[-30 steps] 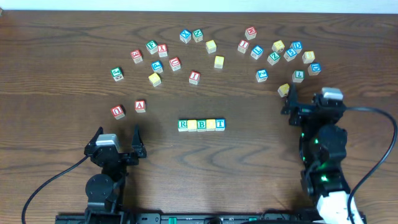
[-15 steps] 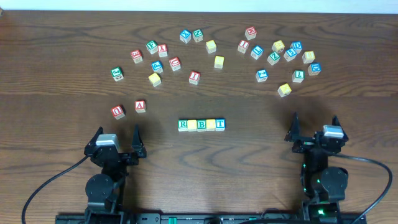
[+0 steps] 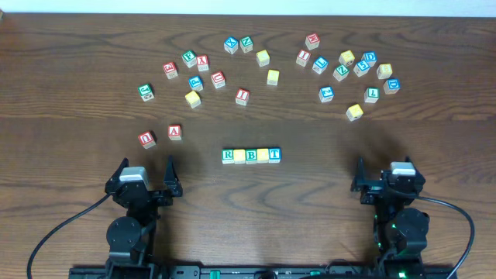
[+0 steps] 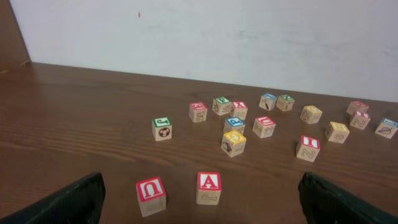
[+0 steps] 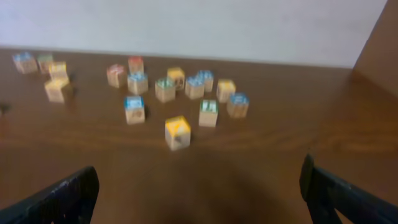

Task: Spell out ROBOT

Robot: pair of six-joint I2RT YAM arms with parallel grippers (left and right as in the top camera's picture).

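In the overhead view five cubes stand side by side in a row at the table's middle: green R point(image 3: 228, 156), a yellow-faced cube point(image 3: 239, 156), green B point(image 3: 251, 156), a second yellow-faced cube point(image 3: 263, 155) and blue T point(image 3: 274, 154). My left gripper point(image 3: 146, 167) rests near the front edge at the left, open and empty. My right gripper point(image 3: 386, 170) sits near the front edge at the right, open as well, nothing between its fingers point(image 5: 62, 200). Both stand well apart from the row, which neither wrist view shows.
Red U point(image 3: 147, 139) and red A point(image 3: 175, 132) lie just ahead of the left gripper's fingers point(image 4: 68, 205). Several loose letter cubes are scattered across the far half of the table. A lone yellow cube point(image 3: 354, 111) lies ahead of the right gripper.
The right arm has drawn back from beside the lone yellow cube to the table's front edge, jaws still wide. The left arm and the row have not moved.
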